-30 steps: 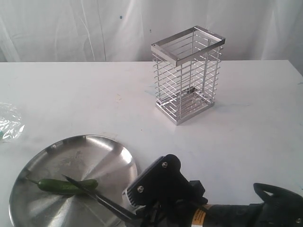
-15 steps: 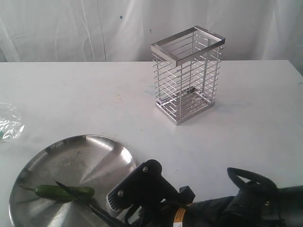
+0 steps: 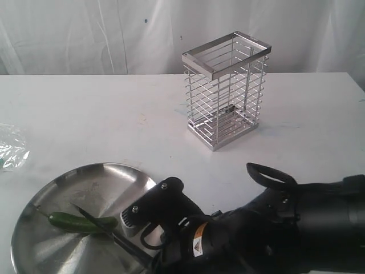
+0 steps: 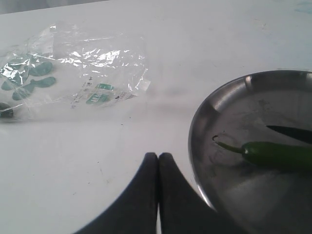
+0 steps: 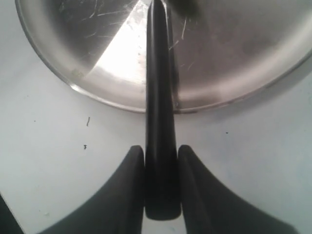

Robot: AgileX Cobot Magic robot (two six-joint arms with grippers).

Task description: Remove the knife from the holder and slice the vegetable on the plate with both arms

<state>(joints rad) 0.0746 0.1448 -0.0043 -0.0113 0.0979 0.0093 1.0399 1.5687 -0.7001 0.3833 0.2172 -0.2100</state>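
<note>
The green vegetable (image 3: pixel 71 222) lies on the steel plate (image 3: pixel 85 169) at the near left. My right gripper (image 3: pixel 153 261) is shut on the knife's black handle (image 5: pixel 160 97), with the fingers (image 5: pixel 134 165) pressed against both its sides. The dark blade (image 3: pixel 97 222) reaches over the plate and crosses the vegetable near its right end. Whether it touches, I cannot tell. In the left wrist view my left gripper (image 4: pixel 158 156) is shut and empty, just outside the plate's rim (image 4: pixel 194 131). It points at the bare table between the plastic bag and the plate. The wire holder (image 3: pixel 225 91) stands empty at the back.
A crumpled clear plastic bag (image 4: pixel 73 68) with green print lies on the white table left of the plate, and also shows as the bag (image 3: pixel 11 147) in the exterior view. The right arm (image 3: pixel 285 228) fills the near right corner. A white curtain hangs behind the table.
The right arm has pushed further left into view, carrying the knife along. The blade tip dipped left and came back up across the vegetable, which shifted slightly. The left gripper stayed shut.
</note>
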